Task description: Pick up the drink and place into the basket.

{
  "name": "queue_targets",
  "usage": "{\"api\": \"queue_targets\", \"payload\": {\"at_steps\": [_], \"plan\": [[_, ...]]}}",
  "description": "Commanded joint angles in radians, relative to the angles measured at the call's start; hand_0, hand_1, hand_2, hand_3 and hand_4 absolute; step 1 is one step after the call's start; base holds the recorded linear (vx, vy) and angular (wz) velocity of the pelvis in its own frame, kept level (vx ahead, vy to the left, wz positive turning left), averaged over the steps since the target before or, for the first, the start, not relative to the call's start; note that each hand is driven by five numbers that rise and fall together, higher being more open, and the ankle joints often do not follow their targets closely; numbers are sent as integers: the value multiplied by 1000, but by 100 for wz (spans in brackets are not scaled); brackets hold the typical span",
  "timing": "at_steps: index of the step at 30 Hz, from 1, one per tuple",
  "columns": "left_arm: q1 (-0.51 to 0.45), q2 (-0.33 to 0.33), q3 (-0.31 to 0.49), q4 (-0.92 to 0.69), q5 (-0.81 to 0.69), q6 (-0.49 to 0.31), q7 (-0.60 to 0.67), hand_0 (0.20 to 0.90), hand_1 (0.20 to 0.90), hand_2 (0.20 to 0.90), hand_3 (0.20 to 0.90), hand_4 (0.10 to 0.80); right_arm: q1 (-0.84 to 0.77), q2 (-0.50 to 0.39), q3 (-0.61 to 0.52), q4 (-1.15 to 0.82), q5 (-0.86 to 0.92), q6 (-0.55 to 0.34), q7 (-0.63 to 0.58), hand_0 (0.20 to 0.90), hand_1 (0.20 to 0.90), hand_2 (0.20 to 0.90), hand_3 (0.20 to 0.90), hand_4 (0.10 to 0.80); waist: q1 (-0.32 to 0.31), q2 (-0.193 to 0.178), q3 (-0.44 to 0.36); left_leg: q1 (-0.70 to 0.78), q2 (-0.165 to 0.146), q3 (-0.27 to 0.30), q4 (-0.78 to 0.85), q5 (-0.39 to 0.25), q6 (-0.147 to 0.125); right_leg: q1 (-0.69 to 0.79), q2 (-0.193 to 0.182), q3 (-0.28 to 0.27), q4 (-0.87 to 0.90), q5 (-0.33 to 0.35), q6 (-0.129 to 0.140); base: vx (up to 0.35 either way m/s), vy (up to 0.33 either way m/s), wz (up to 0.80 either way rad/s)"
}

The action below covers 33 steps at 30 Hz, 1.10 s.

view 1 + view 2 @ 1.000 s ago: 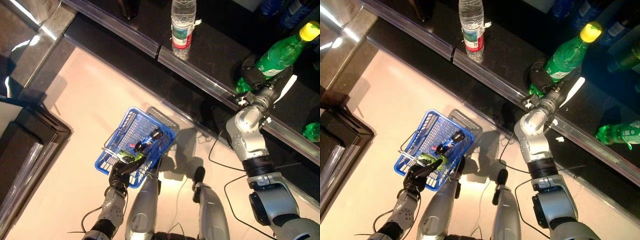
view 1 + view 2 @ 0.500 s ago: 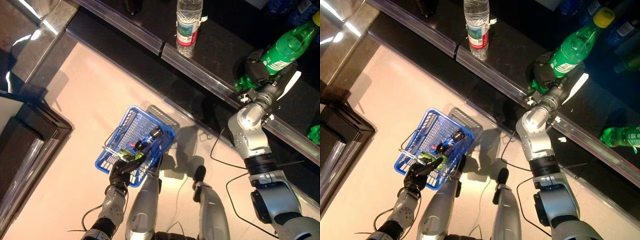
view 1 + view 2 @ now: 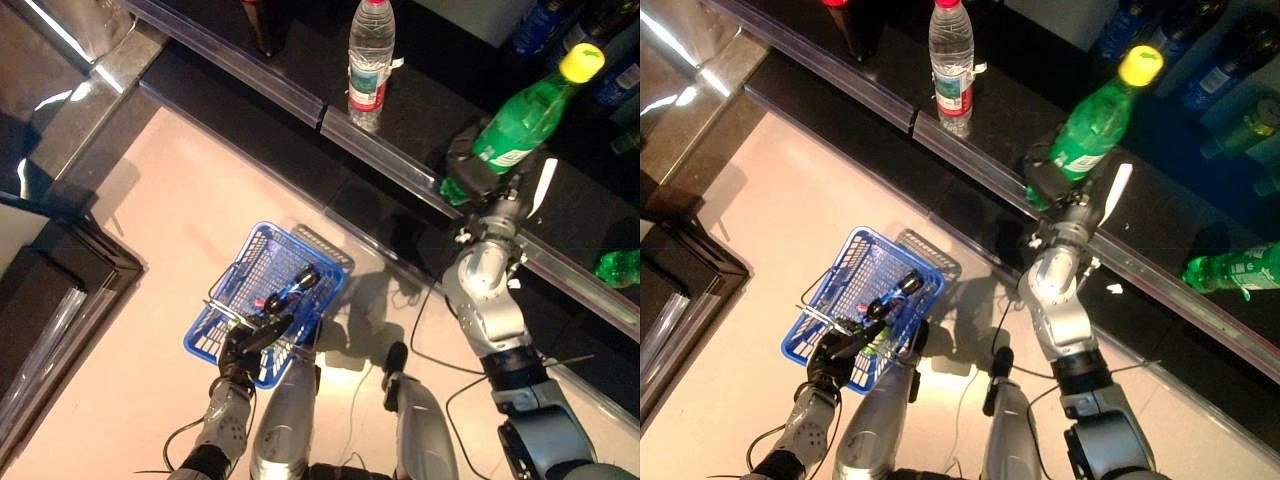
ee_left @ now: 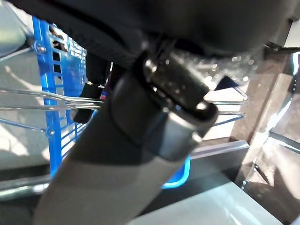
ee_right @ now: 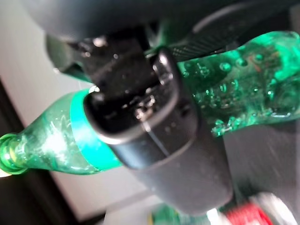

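Green plastic drink bottle [image 3: 1090,125], yellow-capped and tilted, sits clasped in the right hand [image 3: 1048,180] above the dark shelf [image 3: 980,100], well right of and beyond the blue basket [image 3: 840,290], whose handle the left hand [image 3: 835,355] grips.

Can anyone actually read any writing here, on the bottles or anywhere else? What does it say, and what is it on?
No text can be read.
Green bottle in the right robot hand: label print too small.
Clear water bottle: red and green label, print blurred.
Blue basket held by the left robot hand: no writing visible.
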<state>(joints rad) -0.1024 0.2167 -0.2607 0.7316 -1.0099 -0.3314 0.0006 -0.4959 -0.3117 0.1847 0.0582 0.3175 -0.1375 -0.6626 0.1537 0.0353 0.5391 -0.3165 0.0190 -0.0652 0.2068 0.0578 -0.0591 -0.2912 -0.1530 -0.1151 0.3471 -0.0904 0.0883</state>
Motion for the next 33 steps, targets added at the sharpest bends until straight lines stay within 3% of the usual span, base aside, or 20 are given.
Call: {"api": "queue_targets", "payload": {"at_steps": [1, 14, 26, 33], "plan": [[76, 85, 40, -303, 21, -209, -133, 300, 300, 300, 200, 100, -93, -37, -26, -318, -80, -109, 123, 300, 300, 300, 200, 100, -19, 6, -19, 64, -31, -39, 31, -39, 45, 86, 26, -63, 17, 0, -87, -38, -15, 2], [156, 144, 47, -591, 74, -137, -167, 300, 300, 300, 200, 100, 22, -2, 137, -455, 111, -45, 355, 300, 300, 300, 200, 100, 30, -8, -91, 135, -22, -64, -2, -24, 29, 188, 36, -97, -21, -15, -94, -4, -19, 7], [180, 219, -7, -846, 89, -43, -218, 300, 300, 300, 200, 100, 25, 51, 303, -350, 212, -19, 330, 300, 300, 300, 200, 100, 108, 9, -112, 169, -44, -128, -41, 0, 29, 251, 24, -160, -57, -13, -90, -2, -26, 21], [161, 240, -23, -957, 71, 4, -242, 300, 300, 300, 200, 100, 7, 98, 376, -225, 174, 5, 260, 300, 300, 300, 200, 100, 160, 7, -114, 168, -62, -172, -27, -5, 34, 271, 10, -203, -51, -16, -86, 46, -40, 23]]}}
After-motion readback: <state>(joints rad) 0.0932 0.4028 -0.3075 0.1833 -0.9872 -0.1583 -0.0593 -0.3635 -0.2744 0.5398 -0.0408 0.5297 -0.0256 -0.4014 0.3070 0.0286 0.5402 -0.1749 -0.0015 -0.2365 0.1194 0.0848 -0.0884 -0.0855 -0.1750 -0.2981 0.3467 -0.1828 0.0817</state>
